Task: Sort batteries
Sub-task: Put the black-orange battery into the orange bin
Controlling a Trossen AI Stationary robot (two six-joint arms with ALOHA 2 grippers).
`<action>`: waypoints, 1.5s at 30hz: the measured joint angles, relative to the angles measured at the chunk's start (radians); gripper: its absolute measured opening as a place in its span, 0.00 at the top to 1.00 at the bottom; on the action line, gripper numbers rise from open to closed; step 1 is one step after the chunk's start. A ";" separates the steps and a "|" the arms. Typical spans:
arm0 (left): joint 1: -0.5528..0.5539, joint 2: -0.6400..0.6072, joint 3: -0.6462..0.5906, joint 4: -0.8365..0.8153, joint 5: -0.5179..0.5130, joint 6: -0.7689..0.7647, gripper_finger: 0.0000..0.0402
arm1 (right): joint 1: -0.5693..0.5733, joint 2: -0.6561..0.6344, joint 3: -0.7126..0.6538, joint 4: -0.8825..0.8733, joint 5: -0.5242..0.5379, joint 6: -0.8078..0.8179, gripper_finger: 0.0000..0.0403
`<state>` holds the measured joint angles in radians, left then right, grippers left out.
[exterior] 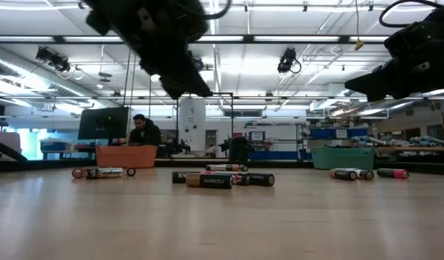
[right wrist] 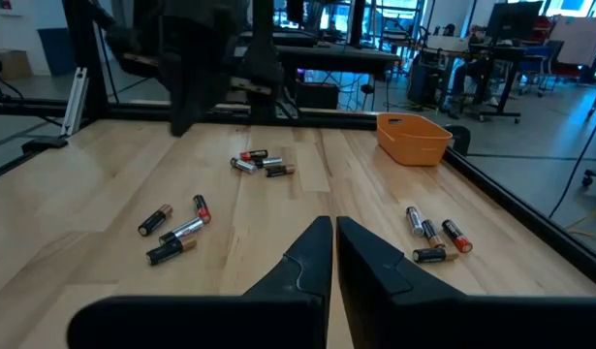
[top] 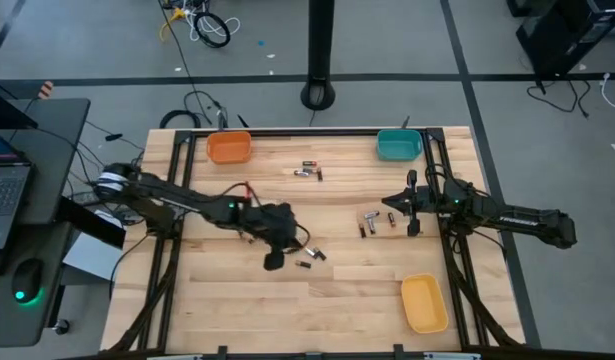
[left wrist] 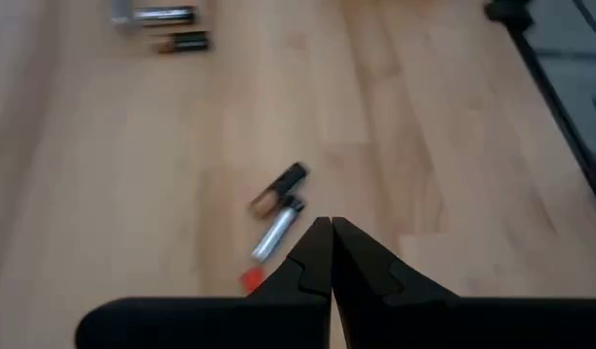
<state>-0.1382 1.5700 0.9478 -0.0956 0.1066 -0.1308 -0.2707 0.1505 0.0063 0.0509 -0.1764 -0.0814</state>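
you're at the very start as far as i can judge: no cell looks to be in any bin. the batteries point(top: 307, 172) lie loose in four bunches in the high view: one at upper centre between the orange bin point(top: 229, 148) and teal bin point(top: 398, 146), one right of centre by your right gripper point(top: 414, 228), one just below centre by your left gripper point(top: 274, 261), one partly hidden under your left arm. yellow bin point(top: 424, 302) sits lower right, looks bare inside, and what shows of the other two bins' insides looks bare too, tho small cells would be hard to spot.

left gripper hangs above the table point(top: 217, 300) w/ fingers pressed together, nothing in them; left wrist view shows the tips closed just short of a black cell and a silver one lying side by side. right gripper is at centre right of the high view, fingers nearly touching, also holding nothing; its wrist view shows cells spread ahead of it on the wood.

so all of the sorting is left: every bunch needs picking cell by cell, and you'll need to spread the fingers before any grab.
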 joint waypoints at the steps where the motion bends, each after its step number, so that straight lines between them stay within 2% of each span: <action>1: 0.000 0.029 0.029 -0.026 0.011 0.022 0.97 | 0.000 0.000 0.000 0.000 0.000 0.000 0.93; 9: -0.005 0.221 0.258 -0.293 0.019 0.179 0.97 | 0.000 0.000 0.000 0.000 0.000 0.000 0.93; 15: -0.026 0.281 0.343 -0.428 0.044 0.181 0.88 | 0.000 0.000 0.000 0.002 0.000 0.000 0.93; 18: -0.049 0.292 0.345 -0.437 0.044 0.177 0.80 | 0.000 0.000 0.000 0.007 0.000 0.000 0.93; 22: -0.073 0.302 0.345 -0.431 -0.011 0.151 0.70 | 0.000 0.000 0.000 0.007 0.000 0.000 0.93; 27: -0.073 0.303 0.330 -0.415 -0.036 0.102 0.62 | 0.000 0.000 0.000 0.007 0.000 0.000 0.93; 45: -0.085 0.407 0.316 -0.342 -0.066 0.017 0.60 | 0.000 0.000 0.000 0.010 0.000 0.000 0.93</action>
<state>-0.2234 1.9769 1.2640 -0.4379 0.0410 -0.1143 -0.2707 0.1505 0.0064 0.0605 -0.1768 -0.0814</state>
